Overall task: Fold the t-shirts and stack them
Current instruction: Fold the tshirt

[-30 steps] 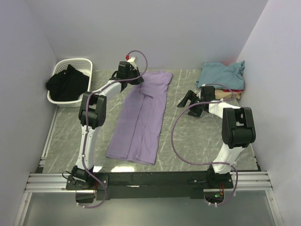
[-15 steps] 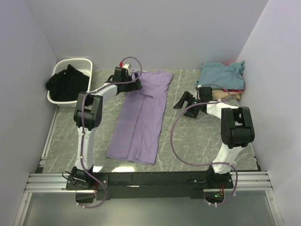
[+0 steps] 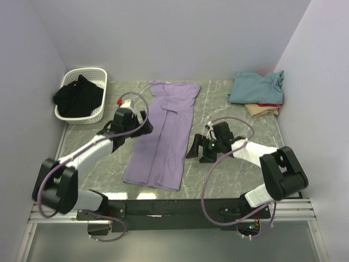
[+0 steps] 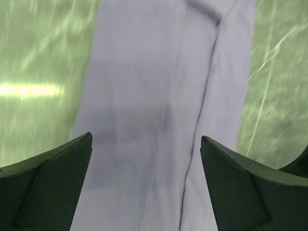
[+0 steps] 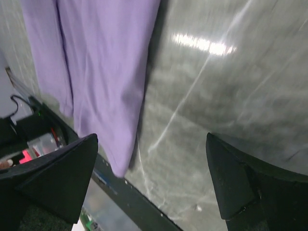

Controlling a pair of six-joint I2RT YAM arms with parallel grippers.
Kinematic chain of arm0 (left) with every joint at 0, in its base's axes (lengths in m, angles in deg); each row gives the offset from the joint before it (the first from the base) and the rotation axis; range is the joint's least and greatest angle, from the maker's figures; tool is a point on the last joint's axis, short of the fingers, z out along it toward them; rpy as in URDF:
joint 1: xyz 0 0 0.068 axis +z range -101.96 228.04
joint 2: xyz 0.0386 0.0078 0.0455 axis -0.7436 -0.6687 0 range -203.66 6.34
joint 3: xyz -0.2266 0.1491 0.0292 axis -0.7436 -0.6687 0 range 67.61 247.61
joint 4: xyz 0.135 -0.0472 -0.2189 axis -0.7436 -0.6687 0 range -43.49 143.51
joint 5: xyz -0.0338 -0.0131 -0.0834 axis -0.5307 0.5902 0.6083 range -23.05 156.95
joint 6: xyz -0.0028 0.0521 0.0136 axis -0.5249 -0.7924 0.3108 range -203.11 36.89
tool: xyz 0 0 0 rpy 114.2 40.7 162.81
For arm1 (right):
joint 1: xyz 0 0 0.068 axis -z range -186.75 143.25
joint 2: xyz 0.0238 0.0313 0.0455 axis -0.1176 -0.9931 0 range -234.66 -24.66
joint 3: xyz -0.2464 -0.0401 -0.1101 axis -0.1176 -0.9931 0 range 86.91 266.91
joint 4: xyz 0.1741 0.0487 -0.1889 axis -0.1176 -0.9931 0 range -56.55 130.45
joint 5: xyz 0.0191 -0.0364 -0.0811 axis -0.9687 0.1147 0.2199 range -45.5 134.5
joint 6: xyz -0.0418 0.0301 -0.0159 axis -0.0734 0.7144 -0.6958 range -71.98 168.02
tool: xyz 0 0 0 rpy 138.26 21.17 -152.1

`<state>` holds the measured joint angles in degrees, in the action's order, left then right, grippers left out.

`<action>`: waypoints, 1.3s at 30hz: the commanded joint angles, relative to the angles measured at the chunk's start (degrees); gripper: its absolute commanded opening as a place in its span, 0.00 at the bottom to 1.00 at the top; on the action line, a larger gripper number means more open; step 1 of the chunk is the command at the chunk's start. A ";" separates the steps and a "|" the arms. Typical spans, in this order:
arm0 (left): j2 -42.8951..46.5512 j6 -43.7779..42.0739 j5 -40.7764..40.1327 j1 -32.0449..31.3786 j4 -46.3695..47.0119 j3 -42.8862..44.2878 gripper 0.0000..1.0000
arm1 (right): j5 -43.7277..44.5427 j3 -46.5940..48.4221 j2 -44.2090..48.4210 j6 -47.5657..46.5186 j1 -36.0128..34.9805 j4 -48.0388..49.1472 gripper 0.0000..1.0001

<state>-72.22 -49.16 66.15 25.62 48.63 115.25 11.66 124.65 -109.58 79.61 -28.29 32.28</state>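
At ten o'clock on the table stands a white basket with black clothes heaped in it. Just right of it, the left gripper hangs over the left edge of the purple t-shirt, at about nine o'clock from the shirt's middle. Its jaws are spread wide with nothing between them. In the left wrist view the gripper looks down on the shirt, with the table showing on both sides. No finger touches the cloth.

The purple shirt lies flat in the table's centre, folded into a long strip running from twelve to six o'clock.

At four o'clock from the shirt's middle, the right gripper sits low over bare table just beside the shirt's right edge, jaws released and empty. Its own camera shows the gripper above the table, with the shirt at ten o'clock.

At two o'clock on the table is a stack: a teal shirt over a red shirt and a tan shirt.
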 commanded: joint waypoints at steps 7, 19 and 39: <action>18.17 15.61 -6.58 -4.04 -9.96 -17.75 0.99 | 3.21 -9.25 8.10 7.95 -11.50 3.94 0.93; 23.73 21.24 -11.60 -5.10 -18.41 -22.50 1.00 | 7.70 -8.91 1.53 14.90 -20.56 11.58 0.94; 20.02 27.04 -2.46 -10.45 -13.13 -29.44 0.01 | 12.53 -10.40 1.24 16.48 -23.64 10.11 0.06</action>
<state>-53.47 -24.64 58.81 17.89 37.59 88.91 20.42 116.43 -111.00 96.79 -51.35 46.80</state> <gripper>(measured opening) 0.113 0.107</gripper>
